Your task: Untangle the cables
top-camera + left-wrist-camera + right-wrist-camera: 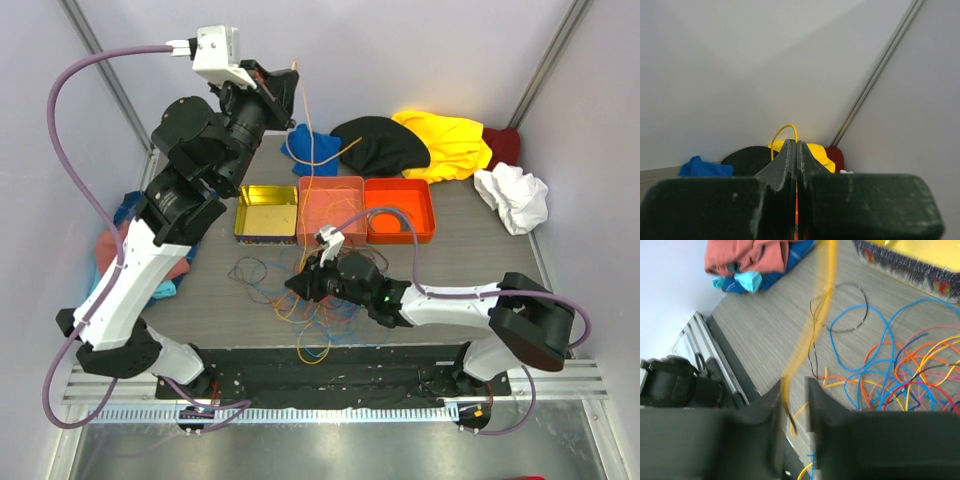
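Observation:
The cables (pixel 300 305) lie in a loose tangle of orange, blue, yellow, red and dark loops on the grey table, in front of the trays; the right wrist view shows them (pixel 900 375) spread to the right. My left gripper (pixel 291 78) is raised high at the back and shut (pixel 796 142) on a thin orange-yellow cable (pixel 305 150) that hangs from it down into the tangle; its loop end (pixel 782 131) sticks out above the jaws. My right gripper (pixel 295 286) is low over the tangle's left side, jaws slightly apart (pixel 793 382), with that yellow cable (pixel 815 315) running blurred between them.
A yellow tin (pixel 266 212) and two orange trays (pixel 331 195) (pixel 400 210) stand behind the tangle. Black (pixel 380 145), yellow (pixel 450 140), blue (pixel 308 148), dark red (pixel 503 145) and white (pixel 512 195) cloths lie at the back. A cloth pile (pixel 130 240) lies left.

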`<state>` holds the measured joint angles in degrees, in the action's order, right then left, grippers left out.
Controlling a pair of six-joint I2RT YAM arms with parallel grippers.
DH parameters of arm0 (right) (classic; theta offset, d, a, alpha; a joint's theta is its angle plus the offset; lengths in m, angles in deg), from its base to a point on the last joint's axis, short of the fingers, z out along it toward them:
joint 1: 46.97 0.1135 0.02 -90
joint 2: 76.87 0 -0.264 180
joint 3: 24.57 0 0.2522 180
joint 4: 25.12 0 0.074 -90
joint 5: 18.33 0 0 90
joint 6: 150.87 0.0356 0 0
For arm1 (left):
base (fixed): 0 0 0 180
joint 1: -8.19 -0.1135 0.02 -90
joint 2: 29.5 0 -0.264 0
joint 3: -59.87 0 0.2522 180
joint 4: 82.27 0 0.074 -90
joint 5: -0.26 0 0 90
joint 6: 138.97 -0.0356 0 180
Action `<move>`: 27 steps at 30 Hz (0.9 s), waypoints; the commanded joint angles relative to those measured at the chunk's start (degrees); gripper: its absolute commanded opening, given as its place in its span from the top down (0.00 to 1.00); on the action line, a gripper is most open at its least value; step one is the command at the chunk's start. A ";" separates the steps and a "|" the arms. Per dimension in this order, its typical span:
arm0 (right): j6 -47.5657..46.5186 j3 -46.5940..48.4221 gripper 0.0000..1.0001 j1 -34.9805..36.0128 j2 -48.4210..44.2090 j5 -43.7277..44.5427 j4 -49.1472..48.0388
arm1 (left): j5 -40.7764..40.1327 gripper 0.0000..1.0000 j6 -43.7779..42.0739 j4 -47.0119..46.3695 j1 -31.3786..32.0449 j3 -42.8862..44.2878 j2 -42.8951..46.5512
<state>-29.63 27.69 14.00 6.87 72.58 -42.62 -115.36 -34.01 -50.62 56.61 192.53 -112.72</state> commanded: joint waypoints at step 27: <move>-21.57 40.17 0.99 0.03 -22.32 26.86 46.65 | -1.89 0.99 9.20 -11.12 0.27 -42.31 25.74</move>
<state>-48.56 68.09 13.98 -17.43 95.75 1.27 -120.17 -29.00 -57.75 56.61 155.43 -88.87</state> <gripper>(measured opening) 0.040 0.013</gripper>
